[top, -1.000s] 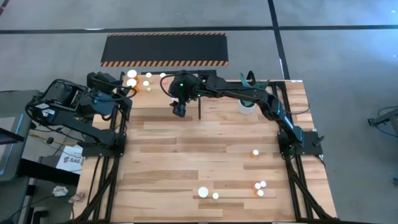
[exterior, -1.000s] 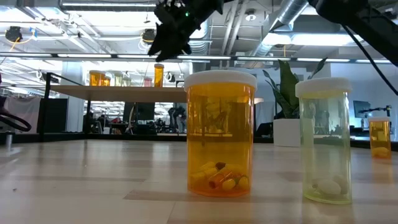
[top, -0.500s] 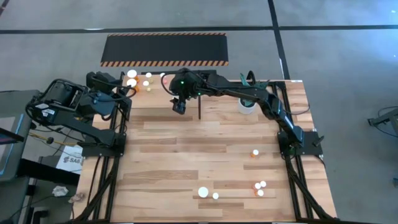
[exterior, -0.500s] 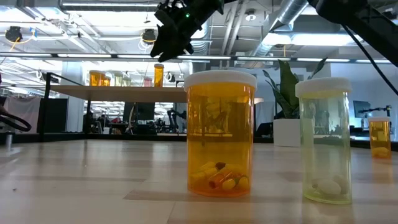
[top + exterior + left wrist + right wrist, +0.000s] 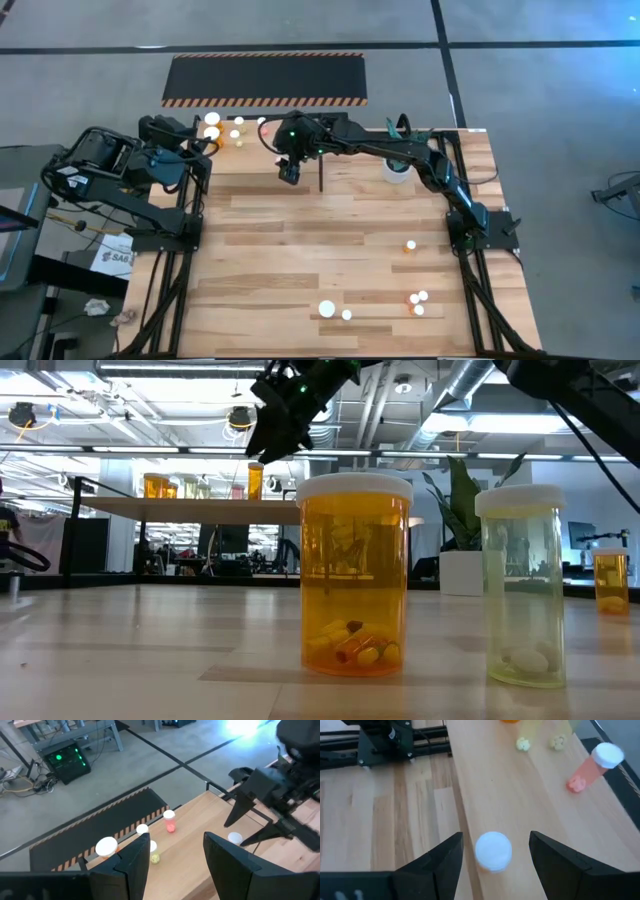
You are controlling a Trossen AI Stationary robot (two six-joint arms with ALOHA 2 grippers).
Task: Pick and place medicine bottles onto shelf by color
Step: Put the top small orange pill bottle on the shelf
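Note:
The light-wood shelf (image 5: 250, 148) stands at the table's far left. Several white-capped bottles stand on its top (image 5: 520, 795), among them a pinkish-red one (image 5: 595, 765) and a large-capped one (image 5: 106, 846). My right gripper (image 5: 290, 176) hovers open above the shelf. A white-capped bottle (image 5: 493, 851) stands upright on the shelf top between its fingers, untouched; in the low view it shows orange (image 5: 256, 480) below the gripper (image 5: 262, 445). My left gripper (image 5: 176, 837) waits open at the table's far left corner (image 5: 205, 148), empty.
Several more bottles stand on the table near its front edge: a large orange one (image 5: 355, 575), a yellowish one (image 5: 522, 585), and small ones at the right (image 5: 418, 303) (image 5: 410, 245). A white pot with a plant (image 5: 396, 168) stands at the far right. A striped black mat (image 5: 265, 80) lies beyond the table.
My right gripper has hardly moved above the shelf, staying open. The orange bottle below it has stayed upright on the shelf top.

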